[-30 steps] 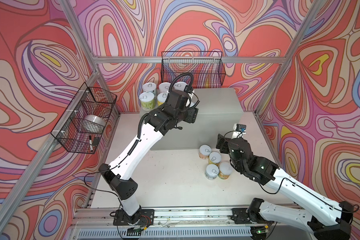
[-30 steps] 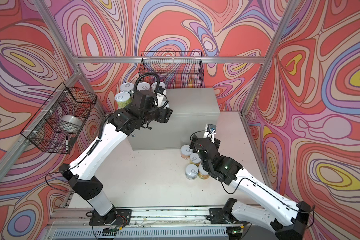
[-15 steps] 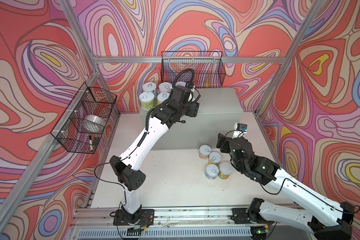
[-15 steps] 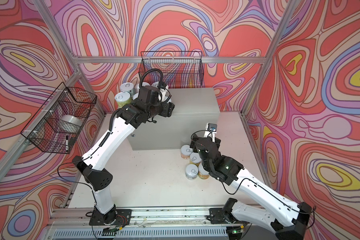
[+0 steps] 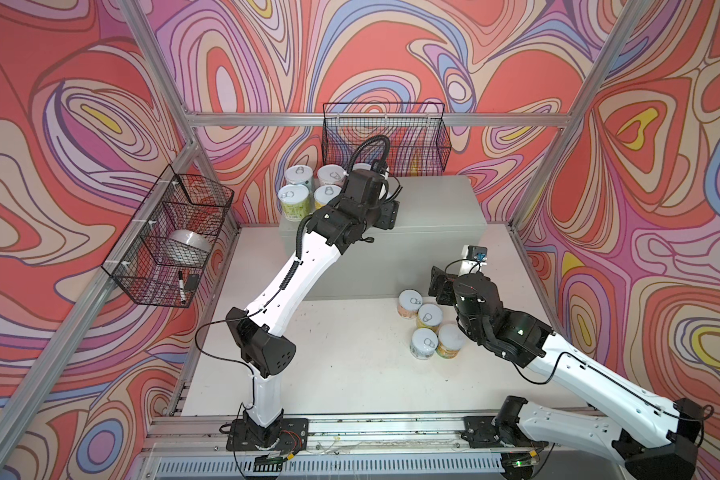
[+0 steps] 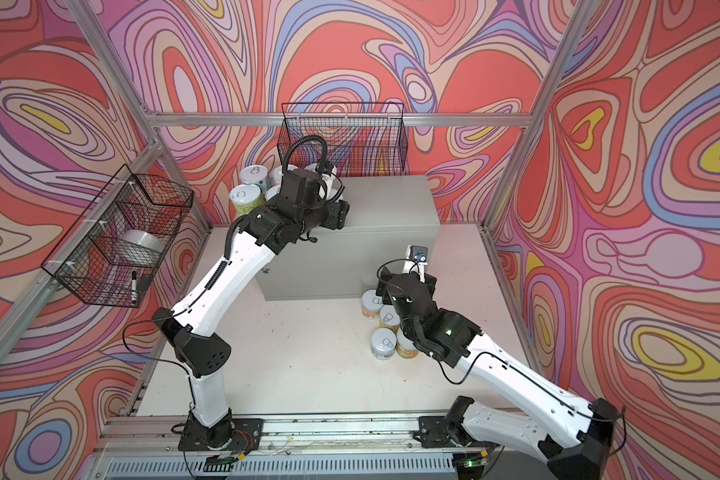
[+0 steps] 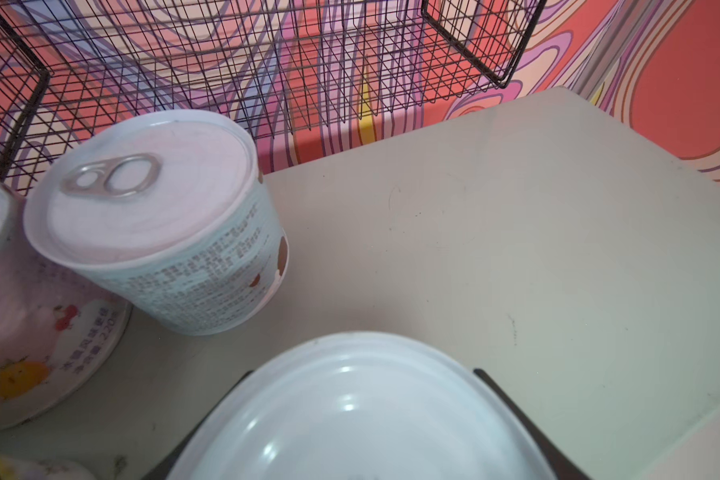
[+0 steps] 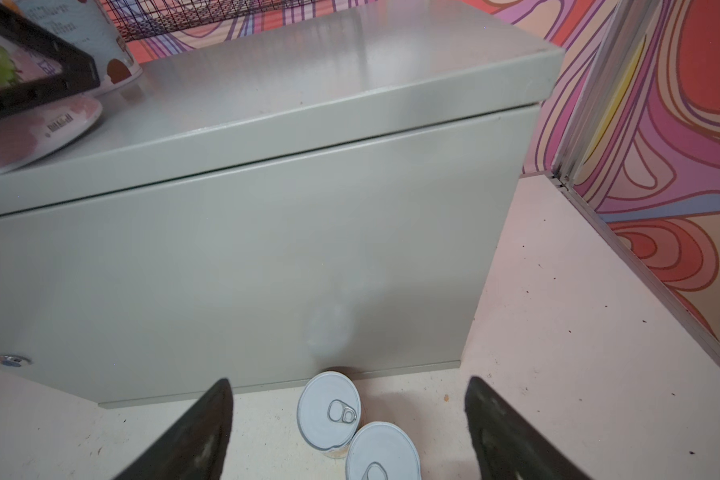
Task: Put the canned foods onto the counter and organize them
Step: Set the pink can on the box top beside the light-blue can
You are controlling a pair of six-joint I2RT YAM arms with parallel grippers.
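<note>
My left gripper (image 7: 362, 374) is shut on a pink-labelled can (image 7: 350, 424), held low over the pale grey counter (image 5: 433, 203) beside the cans that stand there. A blue can (image 7: 154, 216) and a pink can (image 7: 38, 332) stand close by. In both top views several cans (image 5: 294, 199) (image 6: 242, 197) are grouped at the counter's back left. Several more cans (image 5: 429, 316) (image 6: 382, 343) stand on the table in front of the counter. My right gripper (image 8: 348, 381) hangs open above two of them (image 8: 328, 409), with nothing between its fingers.
A black wire basket (image 5: 385, 137) hangs on the back wall just above the counter. Another wire basket (image 5: 171, 241) on the left wall holds a tape roll (image 5: 188, 245) and a marker (image 5: 180, 286). Aluminium frame posts (image 5: 524, 199) bound the table.
My left arm has carried its can a little farther back over the counter, toward the group of cans, and its elbow has shifted. The right arm has not moved.
</note>
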